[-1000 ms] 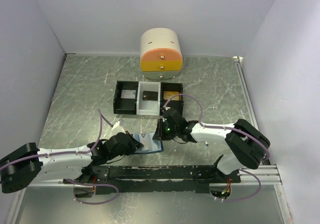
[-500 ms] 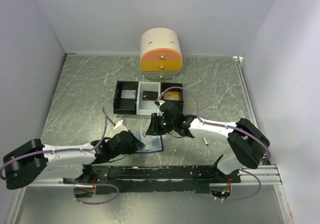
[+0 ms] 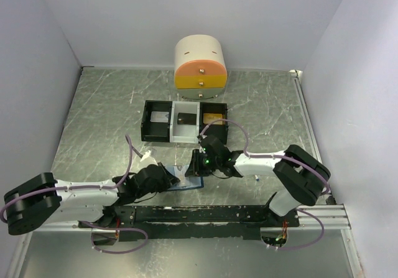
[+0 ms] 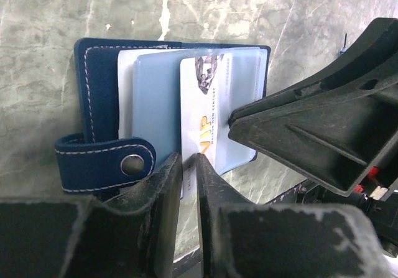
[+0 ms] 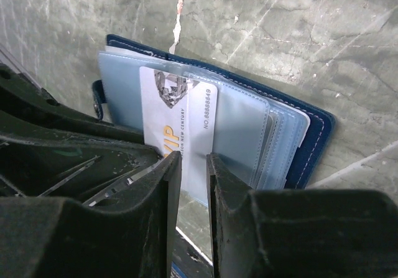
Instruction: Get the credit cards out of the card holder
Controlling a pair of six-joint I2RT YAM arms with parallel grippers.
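Card holder [image 4: 99,73] open; left end effector [image 4: 188,161], right end effector [image 5: 193,160] both slit-narrow over white credit card [image 4: 199,116].

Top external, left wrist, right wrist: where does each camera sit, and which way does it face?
Top external: high behind the arms, facing down on the grey marbled table; both arms, left gripper and right gripper close together over the dark blue folding card holder.
Left wrist: on the left arm, looking past its black fingers at the holder and a white printed card; right gripper at right.
Right wrist: on the right arm, similar outlook; own fingers below, left gripper at left.
Shared: both wrist views show that card.
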